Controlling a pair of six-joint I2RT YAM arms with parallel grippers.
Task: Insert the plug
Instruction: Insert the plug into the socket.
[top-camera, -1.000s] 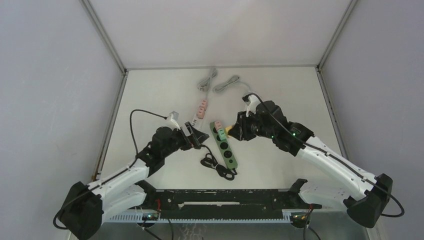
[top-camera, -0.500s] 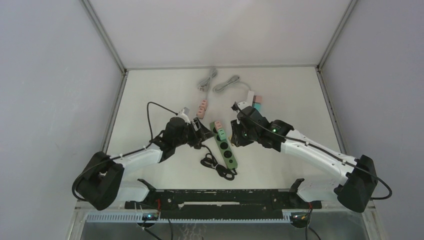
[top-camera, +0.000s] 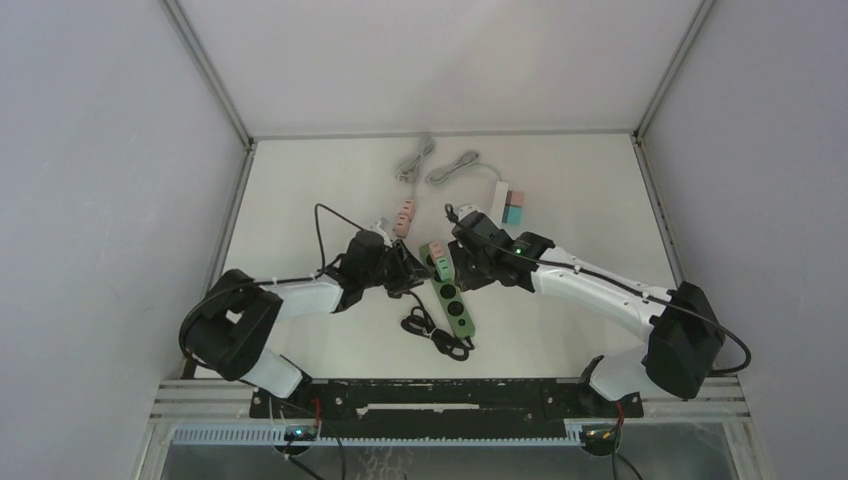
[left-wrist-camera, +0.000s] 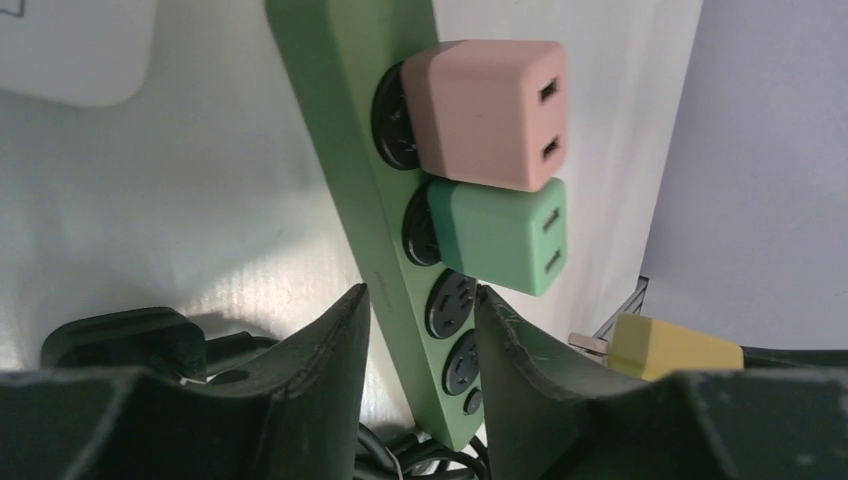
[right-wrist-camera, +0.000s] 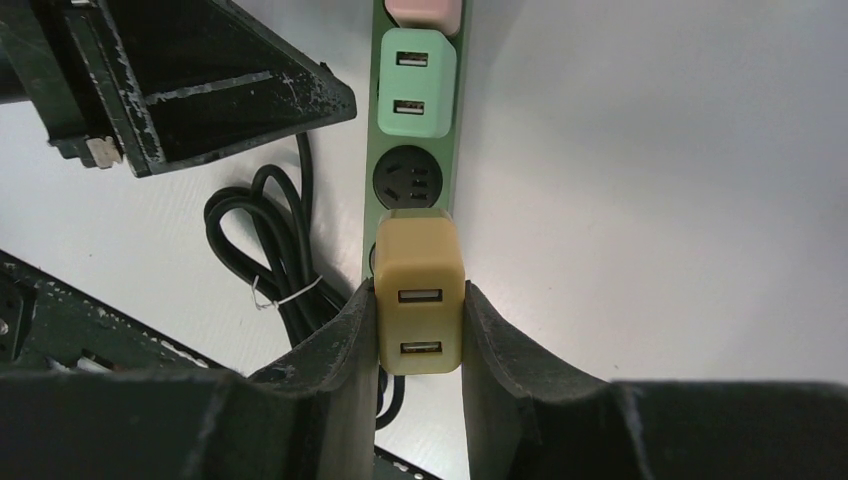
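The yellow plug (right-wrist-camera: 420, 315) is a two-port cube, and my right gripper (right-wrist-camera: 418, 292) is shut on it. It hovers by the right edge of the green power strip's middle, just below an empty socket (right-wrist-camera: 408, 180). In the left wrist view the plug (left-wrist-camera: 670, 350) shows bare prongs, still apart from the strip (left-wrist-camera: 350, 150). A pink adapter (left-wrist-camera: 490, 110) and a green adapter (left-wrist-camera: 500, 235) fill the strip's far sockets. My left gripper (left-wrist-camera: 422, 300) is just left of the strip, fingers not against its sides.
A coiled black cable (top-camera: 435, 330) lies at the strip's near end, with its black plug (left-wrist-camera: 120, 335) to the left. A pink strip (top-camera: 403, 216), a white strip with coloured cubes (top-camera: 510, 205) and grey cables (top-camera: 415, 158) lie farther back.
Both arms moved in toward the green strip. My left gripper narrowed from wide open beside the strip. The right gripper carried the yellow plug down toward the strip's right edge.
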